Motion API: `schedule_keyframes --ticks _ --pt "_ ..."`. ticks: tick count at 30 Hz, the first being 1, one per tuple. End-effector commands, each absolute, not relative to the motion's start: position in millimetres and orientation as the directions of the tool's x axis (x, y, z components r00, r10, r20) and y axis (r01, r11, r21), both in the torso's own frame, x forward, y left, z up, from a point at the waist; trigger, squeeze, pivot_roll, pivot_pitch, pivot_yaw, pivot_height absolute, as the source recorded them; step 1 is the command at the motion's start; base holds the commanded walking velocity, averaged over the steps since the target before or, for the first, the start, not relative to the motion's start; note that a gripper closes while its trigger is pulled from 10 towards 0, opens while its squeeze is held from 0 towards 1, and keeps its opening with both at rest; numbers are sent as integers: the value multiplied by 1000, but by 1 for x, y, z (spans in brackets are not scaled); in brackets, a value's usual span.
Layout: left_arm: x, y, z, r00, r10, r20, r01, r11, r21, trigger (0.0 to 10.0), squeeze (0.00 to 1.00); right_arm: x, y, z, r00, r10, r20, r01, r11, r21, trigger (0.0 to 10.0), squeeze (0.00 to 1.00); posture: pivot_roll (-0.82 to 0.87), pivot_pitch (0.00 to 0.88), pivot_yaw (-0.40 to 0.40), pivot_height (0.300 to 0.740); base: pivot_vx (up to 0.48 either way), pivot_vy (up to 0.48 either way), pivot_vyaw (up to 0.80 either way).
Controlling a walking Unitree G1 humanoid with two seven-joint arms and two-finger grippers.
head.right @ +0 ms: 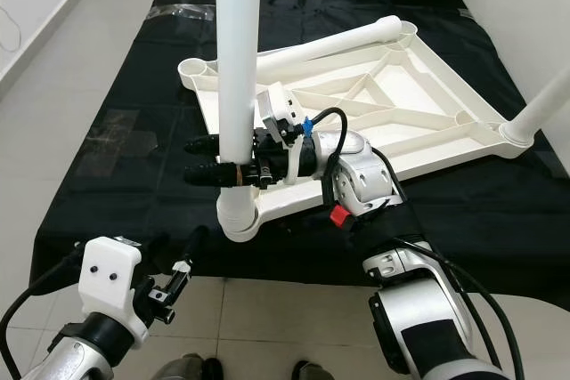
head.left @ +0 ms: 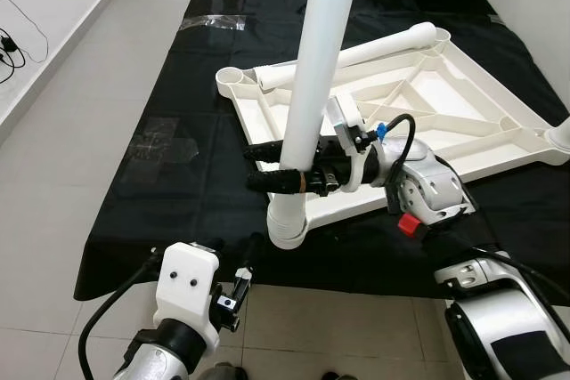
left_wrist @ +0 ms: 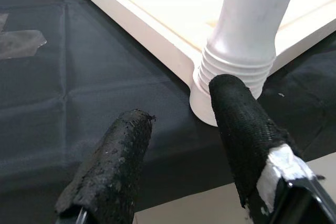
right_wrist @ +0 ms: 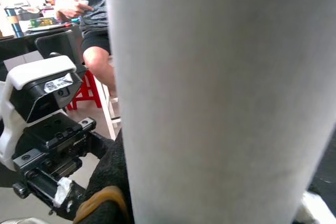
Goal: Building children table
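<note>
Nearest me, my left gripper [left_wrist: 178, 150] hangs open just short of the upside-down white plastic tabletop [head.left: 463, 122]. At that tabletop's near corner, my right gripper [head.left: 267, 169] clamps the upright white plastic table leg [head.left: 316, 86].

- White table leg [head.left: 316, 86], plain, upright at centre frame.
- White ribbed tabletop [head.left: 463, 122], upper right.
- Black cloth [head.left: 178, 184] across the middle.
- Pale grey tiled floor [head.left: 53, 220], left edge.
- Black-fingered right gripper [head.left: 267, 166], silver arm, red button [head.left: 408, 224] at centre.
- Red stool [right_wrist: 90, 88], left of the right wrist view.
</note>
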State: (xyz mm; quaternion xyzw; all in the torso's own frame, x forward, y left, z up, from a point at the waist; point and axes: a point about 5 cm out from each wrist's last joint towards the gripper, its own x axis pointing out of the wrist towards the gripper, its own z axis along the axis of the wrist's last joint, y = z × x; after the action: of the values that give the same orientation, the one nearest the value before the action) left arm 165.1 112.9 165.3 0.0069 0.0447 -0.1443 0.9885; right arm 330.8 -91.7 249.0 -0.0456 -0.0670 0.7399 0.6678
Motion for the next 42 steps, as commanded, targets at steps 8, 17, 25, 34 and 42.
schedule_keyframes --ticks 8,17,25,34,42 --pt "164 113 164 953 -284 -108 287 958 9 10000 0 330 -90 242 -111 992 -58 -972 -120 -200 10000 0 192 219 -30 740 0 0 0" --pt "164 113 163 953 -284 -108 287 958 11 10000 0 333 -92 246 -81 995 -67 -970 -94 -225 10000 0 188 219 -31 740 0 0 0" --pt "165 112 163 952 -287 -107 290 957 14 10000 0 336 -94 245 -12 997 -79 -965 -32 -259 10000 0 185 214 -31 740 0 0 0" --pt "167 112 162 951 -292 -104 295 955 16 10000 0 330 -98 245 53 997 -49 -958 37 -283 10000 0 179 201 -28 740 0 0 0" --pt "167 112 163 951 -294 -99 297 955 19 10000 0 332 -100 238 144 989 -45 -955 126 -269 10000 0 180 192 -28 740 0 0 0"
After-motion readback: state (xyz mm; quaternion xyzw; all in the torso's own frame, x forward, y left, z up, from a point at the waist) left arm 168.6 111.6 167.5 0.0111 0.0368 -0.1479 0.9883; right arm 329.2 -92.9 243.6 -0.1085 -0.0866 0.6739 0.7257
